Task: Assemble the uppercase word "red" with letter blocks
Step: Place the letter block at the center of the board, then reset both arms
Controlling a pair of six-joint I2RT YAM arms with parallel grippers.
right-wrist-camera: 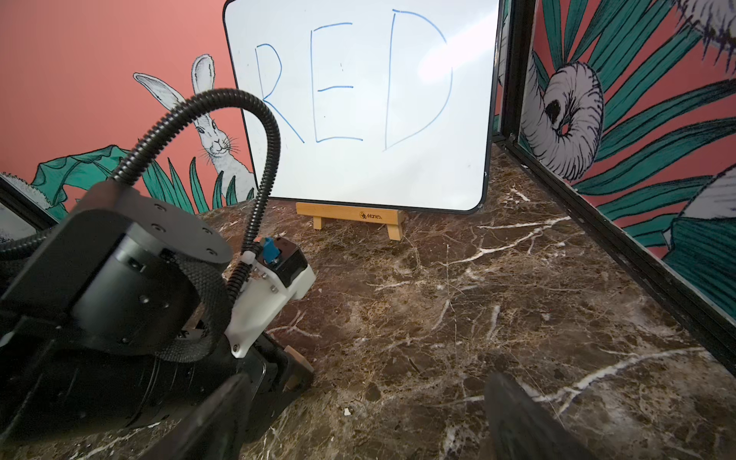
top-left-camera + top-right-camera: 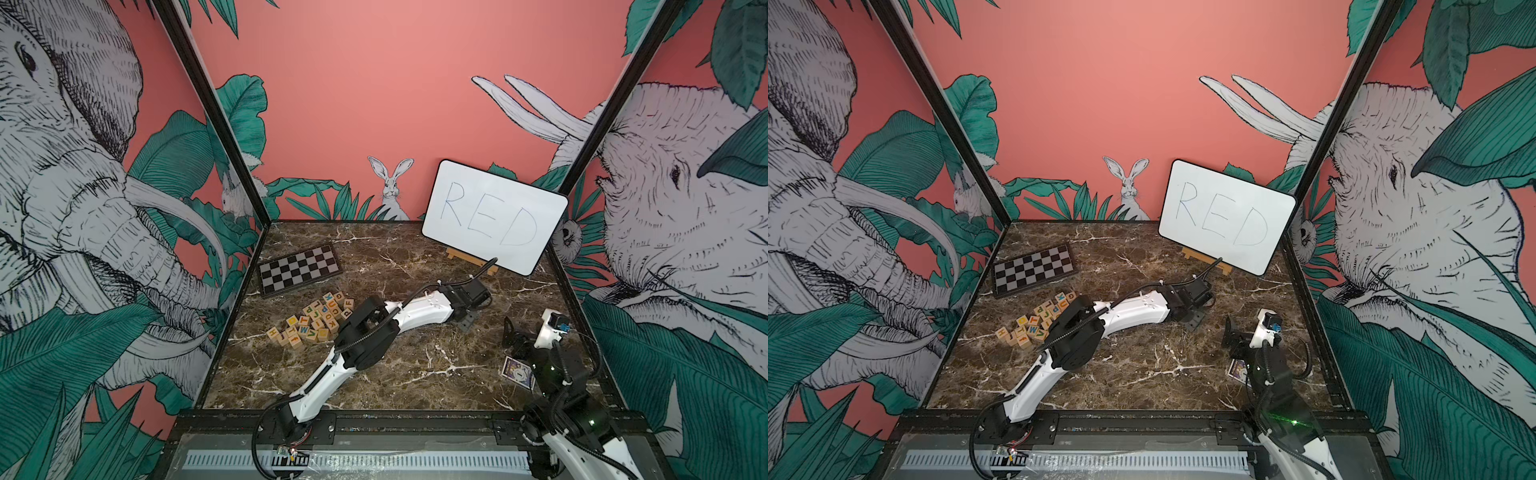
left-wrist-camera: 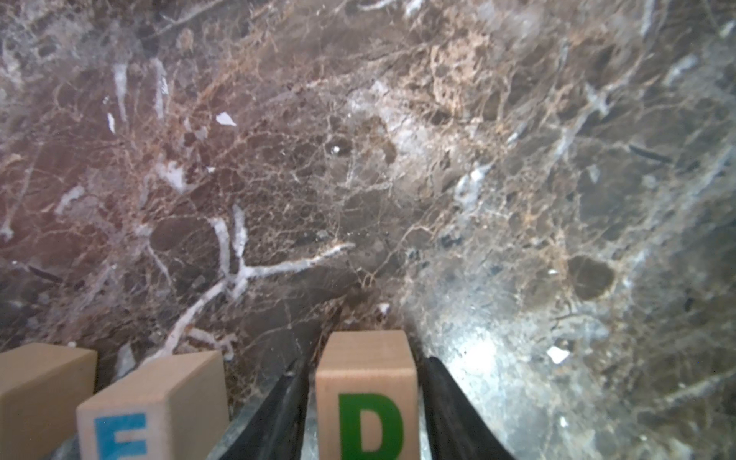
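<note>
Down at the bottom edge of the left wrist view, the D block (image 3: 366,382) stands upright on the brown marble tabletop (image 3: 358,179). Its green capital faces the camera, and it sits right between the black fingers (image 3: 286,398) of the left gripper (image 3: 363,363). Those jaws are apart, not pinching: a thin sliver of table shows between the block and the finger on the frame's left, and the other finger sits just beside the opposite face.

Just to the frame's left comes the E block (image 3: 151,402), blue letter forward and turned a touch off square. It is near the D but not touching it. Tucked into the lower left corner, near the E, is a third wooden cube (image 3: 40,390), and its letter cannot be read from here.

In both top views the left arm (image 2: 415,311) reaches across the middle of the table and hides all three cubes. The loose pile of other letter cubes (image 2: 316,318) lies centre left, below the chessboard (image 2: 299,268). The whiteboard (image 2: 494,216) reading RED leans on its little wooden easel (image 1: 350,217) at the back, upper right.

On the right gripper (image 1: 366,378), the fingers are spread wide at the bottom of its wrist view, with nothing but bare marble between them. In a top view the playing-card box (image 2: 517,372) lies at the lower right of the table
</note>
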